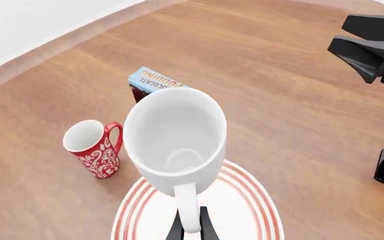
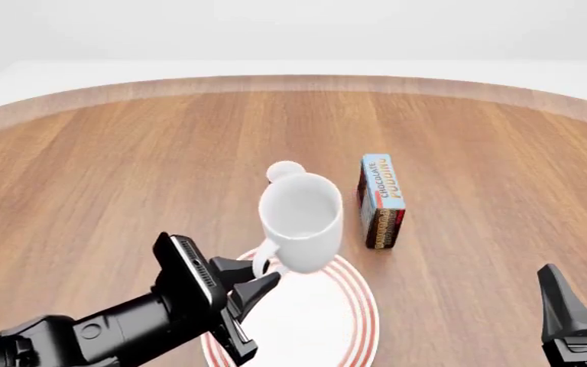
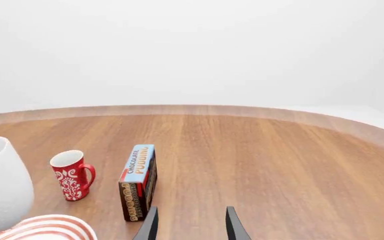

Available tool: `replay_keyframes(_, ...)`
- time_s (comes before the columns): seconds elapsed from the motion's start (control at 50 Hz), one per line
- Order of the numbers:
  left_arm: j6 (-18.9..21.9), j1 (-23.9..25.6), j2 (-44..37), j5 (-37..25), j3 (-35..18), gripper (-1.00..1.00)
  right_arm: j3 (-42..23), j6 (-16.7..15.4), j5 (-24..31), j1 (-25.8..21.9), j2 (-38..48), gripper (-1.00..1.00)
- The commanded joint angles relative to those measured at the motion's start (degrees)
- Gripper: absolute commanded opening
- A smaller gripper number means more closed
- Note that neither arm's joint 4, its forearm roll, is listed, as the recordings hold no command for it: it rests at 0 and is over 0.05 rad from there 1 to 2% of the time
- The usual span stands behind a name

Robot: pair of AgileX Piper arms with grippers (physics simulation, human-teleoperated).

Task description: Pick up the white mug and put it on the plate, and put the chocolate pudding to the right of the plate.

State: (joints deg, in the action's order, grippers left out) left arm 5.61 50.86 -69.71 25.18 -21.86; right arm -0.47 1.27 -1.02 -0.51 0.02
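Left end effector (image 2: 257, 284) pinches the mug (image 2: 301, 218) by its handle, holding it tilted above the plate (image 2: 360, 325). Glossy and rigid, so I judge it slippery. Right end effector (image 3: 190, 223) open; pudding (image 2: 381, 200) near plate's right.

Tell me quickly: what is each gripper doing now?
Left gripper: closed on the white mug by its handle, above the plate.
Right gripper: open, holding nothing.

Red mug (image 3: 72, 175) (white pattern) stands upright on the wooden table (image 2: 497, 160) — handle visible.
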Motion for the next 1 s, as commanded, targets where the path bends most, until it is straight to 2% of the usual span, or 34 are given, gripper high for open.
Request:
replay_keyframes(0.02,0.4,-0.6,-2.3,1.1,1.3,-1.00,0.0,0.0,0.0,0.0,0.0,1.00)
replay_keyframes(0.22,1.2,-1.2,-3.5,0.9,2.3,-1.00,0.0,0.0,0.0,0.0,0.0,1.00)
replay_keyframes(0.46,2.1,-2.1,-1.0,-2.7,3.1,-1.00,0.0,-0.1,0.0,0.0,0.0,1.00)
replay_keyframes(1.0,0.6,-0.9,-2.3,-4.4,4.7,-1.00,0.0,-0.1,-0.1,-0.1,0.0,1.00)
